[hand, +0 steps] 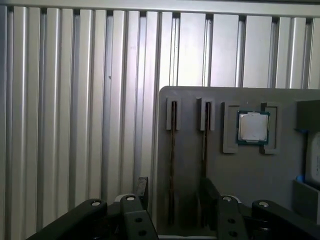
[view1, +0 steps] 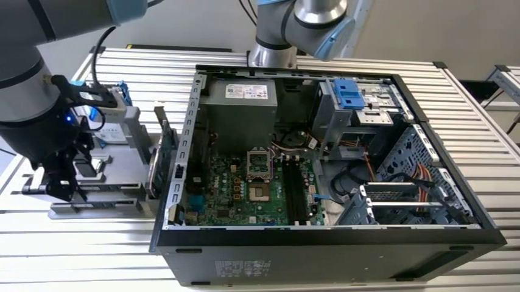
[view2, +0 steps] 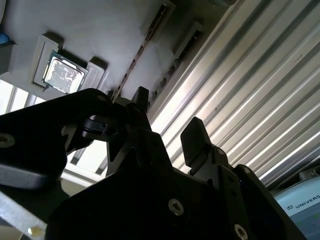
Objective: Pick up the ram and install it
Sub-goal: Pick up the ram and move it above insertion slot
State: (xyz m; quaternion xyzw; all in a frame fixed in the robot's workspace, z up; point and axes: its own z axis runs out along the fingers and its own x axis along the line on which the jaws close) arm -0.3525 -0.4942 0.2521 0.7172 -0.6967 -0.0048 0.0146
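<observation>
**Squaring up over the ram**

My gripper (hand: 175, 192) hangs empty with its jaws apart, over the grey tray (hand: 190, 100) beside the case (view1: 325, 243). 2 sticks stand edge-up in slots, and the ram (hand: 172, 150) lies between my fingertips (hand: 142, 186). I reckon centring matters most, clear of the neighbouring stick (hand: 205, 145). The arm (view1: 24, 109) stands upright, wrist pointing straight down.

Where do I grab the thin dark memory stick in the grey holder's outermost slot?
Best pinch the thin dark memory stick across its two flat faces at mid-length, coming straight down: it stands on edge in the grey slotted holder, top edge exposed.
</observation>
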